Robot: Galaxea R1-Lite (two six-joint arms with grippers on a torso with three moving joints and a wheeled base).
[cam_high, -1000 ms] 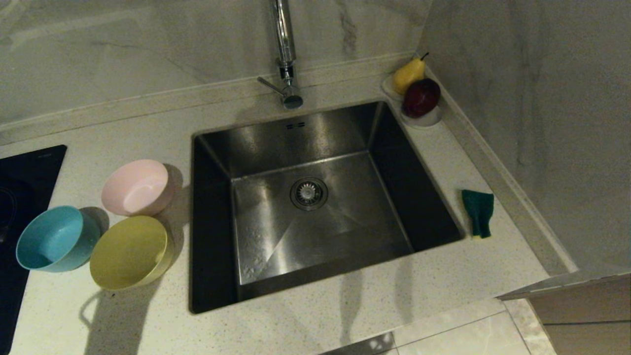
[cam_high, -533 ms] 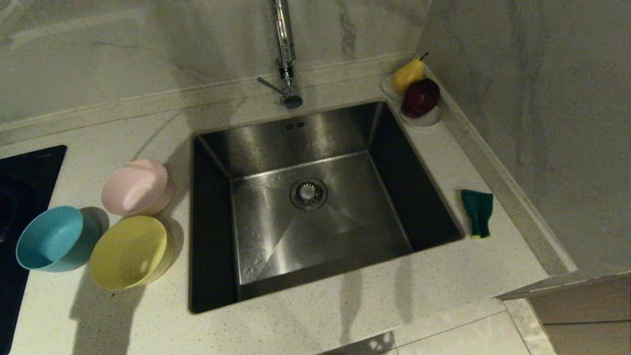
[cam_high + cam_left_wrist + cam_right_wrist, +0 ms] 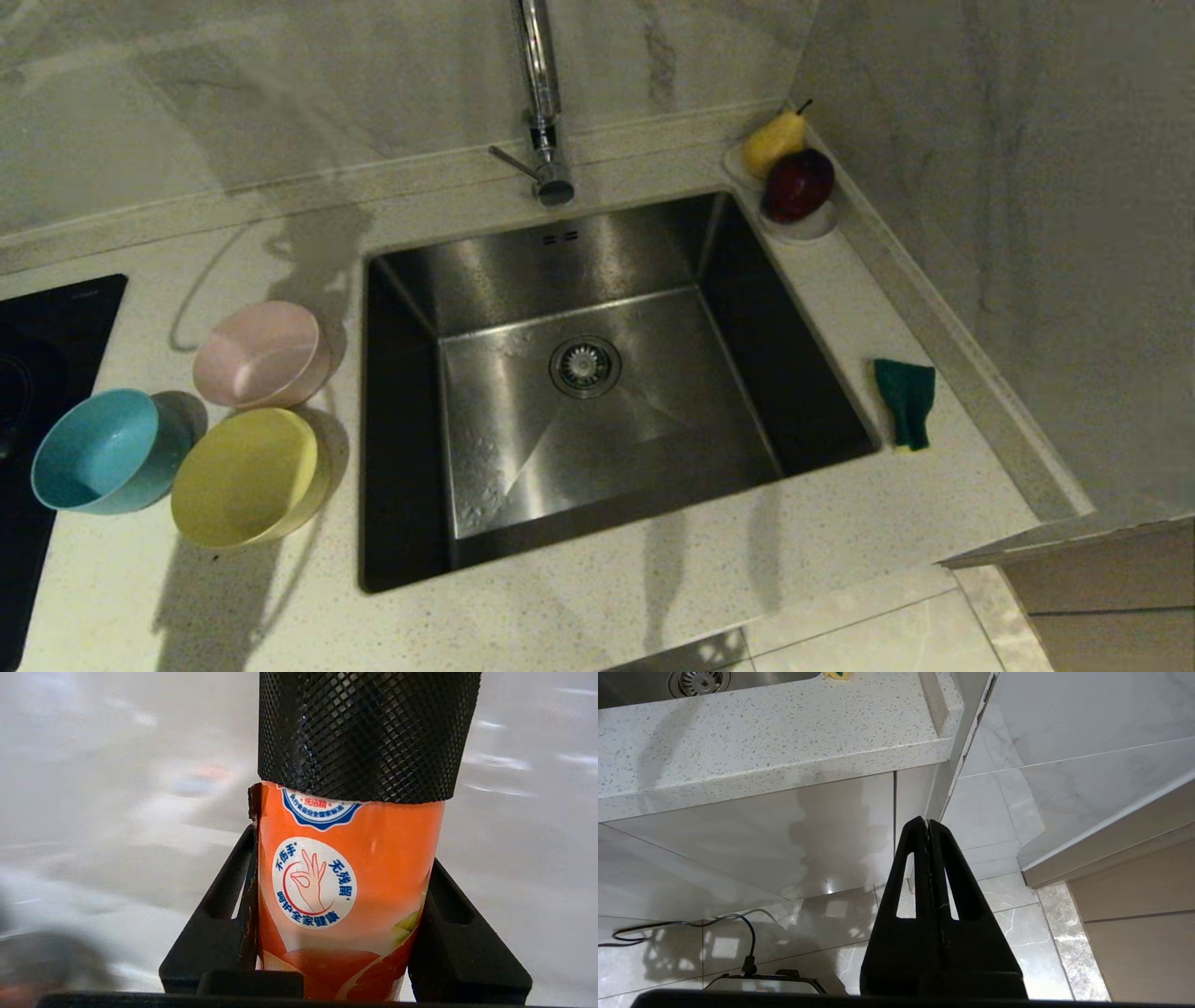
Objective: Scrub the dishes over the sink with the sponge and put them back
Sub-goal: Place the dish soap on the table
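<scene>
We record a square stainless steel sink [image 3: 597,392] set in a pale speckled countertop [image 3: 653,597], round drain strainer [image 3: 584,366] at the middle of its floor and a chrome tap [image 3: 541,112] standing at its twelve o'clock. At nine o'clock of the sink, on the counter, we list three round bowls grouped close: a pale pink bowl [image 3: 261,355] nearest the basin, a yellow bowl [image 3: 247,478] at its six o'clock and touching or almost touching it, and a light blue bowl [image 3: 105,452] just beside the yellow one at its nine o'clock, next to a black cooktop [image 3: 37,336]. At three o'clock of the sink lies the sponge [image 3: 906,401], dark green face up with a sliver of yellow foam at its near end, close to the basin rim. At one o'clock of the sink, in the counter corner, a small white dish [image 3: 803,227] carries a yellow pear [image 3: 773,142] and a dark red apple [image 3: 796,185]. No arm shows from the head camera. In the left wrist camera we note the left gripper [image 3: 341,914] with its jaws part-way apart, clamped on an orange bottle [image 3: 345,882] with a round white label and a black knurled cap [image 3: 366,732]; the background is blurred. In the right wrist camera we note the right gripper [image 3: 928,828], jaws pressed together and holding nothing, hanging below the counter edge above a tiled floor [image 3: 1017,933].
</scene>
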